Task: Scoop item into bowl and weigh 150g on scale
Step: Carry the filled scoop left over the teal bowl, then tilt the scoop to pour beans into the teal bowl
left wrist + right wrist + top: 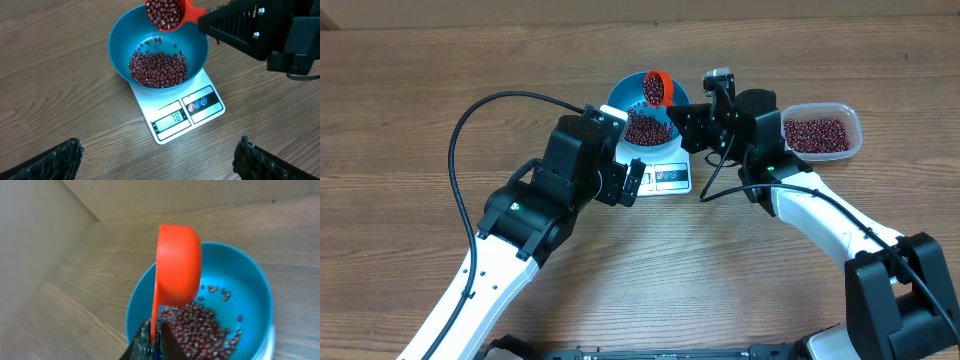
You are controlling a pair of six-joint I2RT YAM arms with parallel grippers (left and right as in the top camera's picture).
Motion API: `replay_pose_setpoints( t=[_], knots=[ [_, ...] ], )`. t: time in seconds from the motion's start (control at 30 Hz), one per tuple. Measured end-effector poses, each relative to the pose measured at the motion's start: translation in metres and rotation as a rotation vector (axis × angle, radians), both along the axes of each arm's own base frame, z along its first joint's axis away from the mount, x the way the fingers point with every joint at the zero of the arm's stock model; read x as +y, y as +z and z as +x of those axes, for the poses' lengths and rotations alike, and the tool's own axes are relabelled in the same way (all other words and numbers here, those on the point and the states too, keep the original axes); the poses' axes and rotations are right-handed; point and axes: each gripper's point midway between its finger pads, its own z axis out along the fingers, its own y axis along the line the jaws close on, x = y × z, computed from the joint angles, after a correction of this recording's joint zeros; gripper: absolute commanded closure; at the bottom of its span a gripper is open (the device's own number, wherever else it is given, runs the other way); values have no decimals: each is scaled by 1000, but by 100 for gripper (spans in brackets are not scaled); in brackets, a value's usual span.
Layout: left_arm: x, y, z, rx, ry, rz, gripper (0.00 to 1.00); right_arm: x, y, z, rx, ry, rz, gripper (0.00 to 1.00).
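1. Overhead, right pincer [682, 113] is clamped on the handle of the orange scoop [657, 87], tilted straight above the blue bowl [617, 100], which sits on the scale [665, 178].
2. Beans [159, 69] heap in the bowl; display reads 78, so more seems needed.
3. Left pincer [160, 162] gapes empty, near the scale's front.

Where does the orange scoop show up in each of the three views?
Overhead: the orange scoop is top centre, tilted over the blue bowl.
Left wrist: the orange scoop is at the top edge, full of beans, above the blue bowl.
Right wrist: the orange scoop is centre, its back to the camera, over the blue bowl.
Shared landmark: the blue bowl.
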Motion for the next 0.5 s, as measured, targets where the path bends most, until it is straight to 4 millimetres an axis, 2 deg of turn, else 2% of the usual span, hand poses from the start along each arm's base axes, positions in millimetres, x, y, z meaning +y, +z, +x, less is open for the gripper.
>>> replay_pose_setpoints(
  t=[0.5],
  knots=[
    [0, 0, 0, 0, 0, 0, 0, -4, 0, 4, -132, 39, -139, 96]
  ],
)
